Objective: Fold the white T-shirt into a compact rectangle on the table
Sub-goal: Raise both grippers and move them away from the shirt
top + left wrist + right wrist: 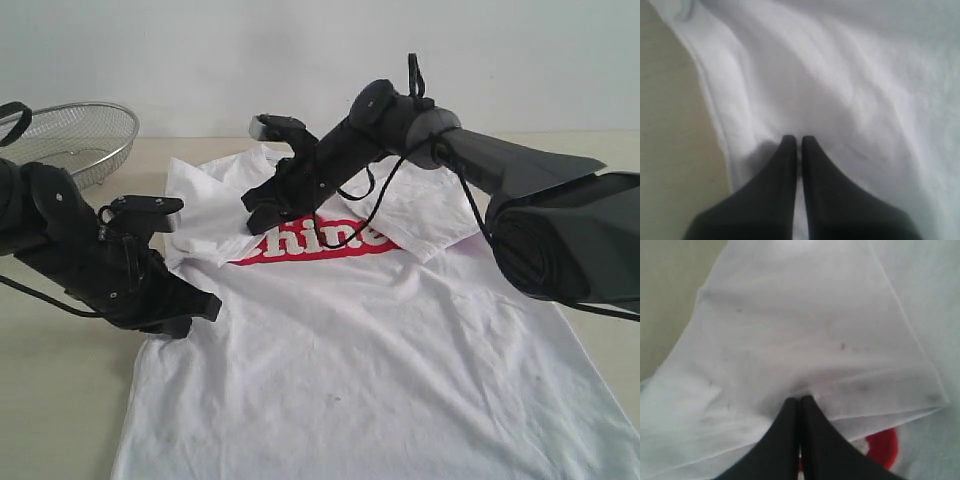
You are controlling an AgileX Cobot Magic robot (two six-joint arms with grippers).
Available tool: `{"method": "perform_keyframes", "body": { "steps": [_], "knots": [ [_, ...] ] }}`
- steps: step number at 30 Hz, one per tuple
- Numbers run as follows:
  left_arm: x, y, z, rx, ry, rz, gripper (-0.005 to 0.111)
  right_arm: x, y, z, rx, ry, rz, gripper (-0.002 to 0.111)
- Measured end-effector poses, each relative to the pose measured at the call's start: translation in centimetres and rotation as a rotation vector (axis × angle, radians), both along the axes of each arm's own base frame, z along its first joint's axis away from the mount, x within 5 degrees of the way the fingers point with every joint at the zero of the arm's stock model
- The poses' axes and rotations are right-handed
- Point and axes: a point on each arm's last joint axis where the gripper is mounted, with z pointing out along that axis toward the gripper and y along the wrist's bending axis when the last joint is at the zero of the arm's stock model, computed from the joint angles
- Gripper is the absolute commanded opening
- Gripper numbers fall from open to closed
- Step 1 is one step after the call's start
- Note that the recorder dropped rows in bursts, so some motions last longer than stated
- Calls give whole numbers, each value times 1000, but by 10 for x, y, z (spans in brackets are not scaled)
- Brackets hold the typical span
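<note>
White T-shirt (pixel 380 340) sleeve pinched in closed right jaws; left jaws closed, hold on side edge unclear. Risk: thin cloth slips, fold skews on surface (pixel 60 400).

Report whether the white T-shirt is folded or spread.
Partly folded. Both sleeves of the white T-shirt are turned in over the red band; the rest lies spread flat on the table.
</note>
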Motion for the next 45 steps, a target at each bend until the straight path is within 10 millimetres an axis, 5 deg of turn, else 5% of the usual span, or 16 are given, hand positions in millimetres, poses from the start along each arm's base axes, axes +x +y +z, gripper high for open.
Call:
{"method": "perform_keyframes", "body": {
  "steps": [8, 25, 30, 37, 42, 45],
  "knots": [
    [-1, 0, -1, -3, 3, 14, 5, 7, -6, 1, -89, 13, -141, 0],
    [2, 20, 7, 67, -12, 50, 5, 12, -17, 30, -118, -65, -87, 0],
    [0, 22, 46, 62, -139, 12, 5, 6, -34, 85, -268, -121, -109, 0],
    [-21, 28, 107, 38, -309, -3, 5, -6, -112, 177, -340, -162, -337, 0],
    [-59, 39, 119, 6, -328, 48, 5, -49, -164, 229, -349, -129, -441, 0],
    [-82, 45, 112, -1, -303, 77, 5, -88, -188, 239, -396, -70, -474, 0]
  ]
}}
